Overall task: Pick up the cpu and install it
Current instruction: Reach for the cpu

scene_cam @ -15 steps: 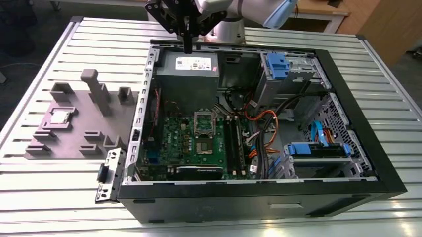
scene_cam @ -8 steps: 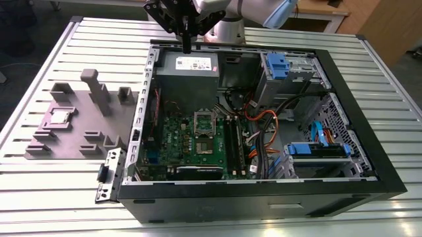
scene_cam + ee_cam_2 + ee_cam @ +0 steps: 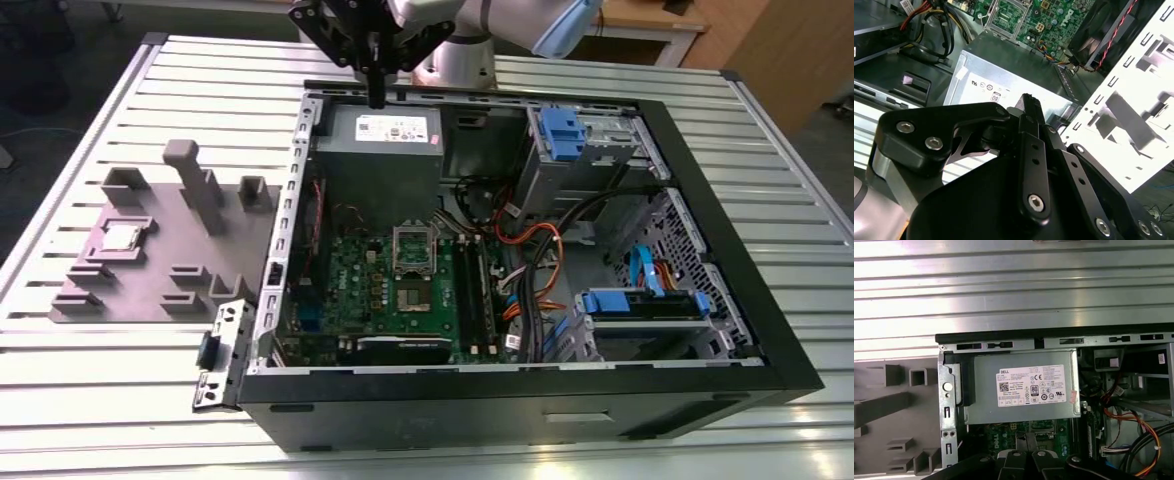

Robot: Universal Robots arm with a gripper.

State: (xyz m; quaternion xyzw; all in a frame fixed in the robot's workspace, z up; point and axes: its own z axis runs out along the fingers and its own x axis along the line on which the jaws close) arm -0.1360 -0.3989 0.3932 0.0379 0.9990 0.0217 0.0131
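Observation:
The cpu (image 3: 123, 237), a small silver square chip, lies in a recess of the grey fixture plate (image 3: 160, 290) at the exterior view's left, beside the open computer case (image 3: 694, 230). On the green motherboard (image 3: 354, 280) the socket (image 3: 414, 293) lies uncovered, with its silver frame (image 3: 411, 242) standing upright. My gripper (image 3: 378, 98) hangs over the far edge of the case, above the grey power supply (image 3: 380, 135), well away from the cpu. Its black fingers (image 3: 1032, 105) are pressed together and hold nothing.
The case lies on a slatted metal table (image 3: 120, 90). It holds black memory sticks (image 3: 474, 285), bundled orange and black cables (image 3: 534, 270) and blue-latched drive bays (image 3: 561, 130). Grey posts (image 3: 187, 170) rise from the fixture plate. A loose bracket (image 3: 220, 350) lies by the case's near corner.

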